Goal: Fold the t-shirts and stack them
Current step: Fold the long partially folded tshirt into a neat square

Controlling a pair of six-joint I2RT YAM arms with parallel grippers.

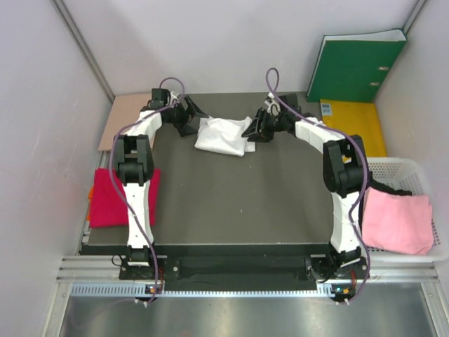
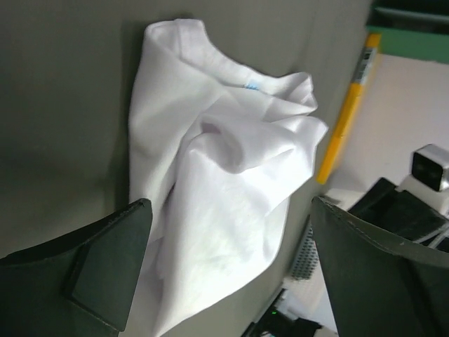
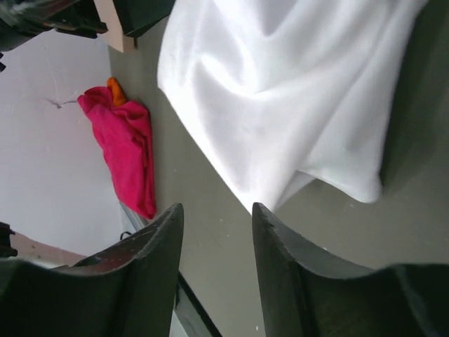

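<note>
White t-shirt (image 1: 223,135), bunched in loose folds, lies on the far middle of the dark table (image 1: 231,203), with its small blue neck label (image 2: 251,85) showing. My left gripper (image 2: 231,203) is just beside the shirt's left edge, jaws spread wide and not gripping the cloth. My right gripper (image 3: 214,209) is at its right edge, jaws a narrow gap apart with bare table between them. Crimson t-shirt (image 1: 109,198) lies at the table's left edge. Pink t-shirt (image 1: 396,221) drapes over a white basket (image 1: 410,167) on the right.
</note>
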